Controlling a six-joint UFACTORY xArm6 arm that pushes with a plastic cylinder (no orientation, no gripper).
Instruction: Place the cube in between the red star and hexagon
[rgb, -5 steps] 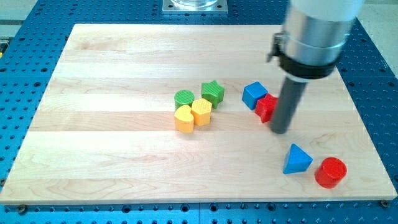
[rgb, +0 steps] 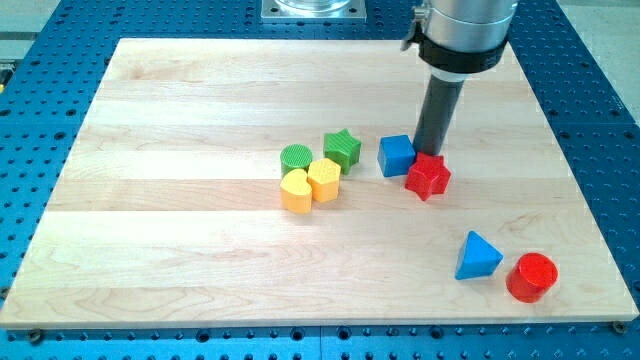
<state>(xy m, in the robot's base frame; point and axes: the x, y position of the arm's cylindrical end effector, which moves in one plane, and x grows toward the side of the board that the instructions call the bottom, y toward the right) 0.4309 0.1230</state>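
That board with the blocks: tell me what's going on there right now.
A single arm is pushing blocks with a dark rod. My tip sits just behind the blue cube and the red star, which touch each other. The yellow hexagon lies to the view's left in a cluster with a yellow heart, a green cylinder and a green star. The cube is between the red star and the hexagon's cluster; it lies a little above the line between them.

Board: pale wooden board (rgb: 200, 240) of joined planks, evenly lit.
Surround: blue perforated metal table (rgb: 600, 120) on all sides.
Top edge: grey metal plate (rgb: 313, 9).
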